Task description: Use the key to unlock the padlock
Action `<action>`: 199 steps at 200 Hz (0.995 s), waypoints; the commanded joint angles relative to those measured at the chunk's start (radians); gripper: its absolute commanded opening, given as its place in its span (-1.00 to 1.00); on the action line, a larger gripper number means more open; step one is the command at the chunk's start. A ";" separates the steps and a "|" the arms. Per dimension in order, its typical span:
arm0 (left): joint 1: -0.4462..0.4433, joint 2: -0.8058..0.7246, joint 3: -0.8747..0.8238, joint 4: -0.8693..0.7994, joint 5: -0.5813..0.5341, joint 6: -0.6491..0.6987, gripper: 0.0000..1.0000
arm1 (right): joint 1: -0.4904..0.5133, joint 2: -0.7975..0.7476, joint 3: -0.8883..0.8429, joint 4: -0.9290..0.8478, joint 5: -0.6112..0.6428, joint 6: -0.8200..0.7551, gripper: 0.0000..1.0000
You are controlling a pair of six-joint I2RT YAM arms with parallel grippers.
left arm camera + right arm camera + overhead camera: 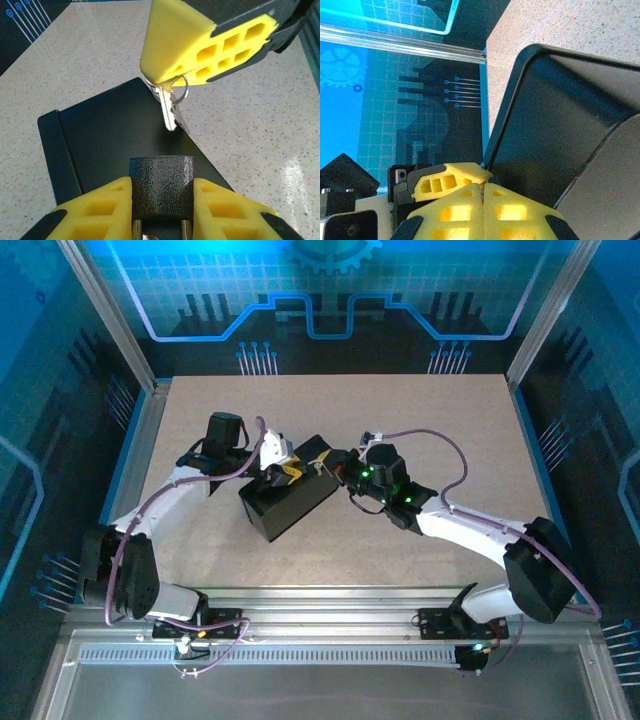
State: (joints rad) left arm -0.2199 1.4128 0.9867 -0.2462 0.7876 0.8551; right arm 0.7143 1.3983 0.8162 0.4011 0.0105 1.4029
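The dark-grey speckled padlock (161,186) sits clamped between the yellow pads of my left gripper (161,195), with its shackle end toward the wrist. Just beyond it, my right gripper's yellow fingers (200,45) are shut on the head of the small silvery key (167,109). The key hangs blade-down on its ring, a short gap above the padlock's body. In the right wrist view my right gripper (483,189) is pressed shut and the key is hidden. From above, the left gripper (283,473) and right gripper (337,466) meet over the black box.
A black box (285,502) lies under both grippers on the speckled beige table (420,420); its dark lid (105,135) fills the ground below the padlock. Metal frame rails (140,440) and blue walls bound the table.
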 commanded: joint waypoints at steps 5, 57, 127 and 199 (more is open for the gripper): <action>0.016 0.011 0.008 -0.047 0.056 0.058 -1.00 | -0.012 -0.027 -0.020 -0.010 0.014 -0.004 -1.00; 0.017 -0.001 -0.032 -0.001 0.059 0.024 -1.00 | -0.001 0.002 -0.023 0.028 0.009 0.005 -1.00; 0.017 -0.008 -0.030 0.003 0.056 0.021 -1.00 | 0.005 0.048 0.004 0.039 -0.009 0.012 -1.00; 0.017 -0.002 -0.026 0.001 0.058 0.028 -1.00 | 0.003 0.052 -0.014 0.082 0.004 0.027 -1.00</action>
State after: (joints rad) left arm -0.2131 1.4128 0.9768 -0.2314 0.8093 0.8639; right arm 0.7136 1.4536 0.8024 0.4362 -0.0078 1.4151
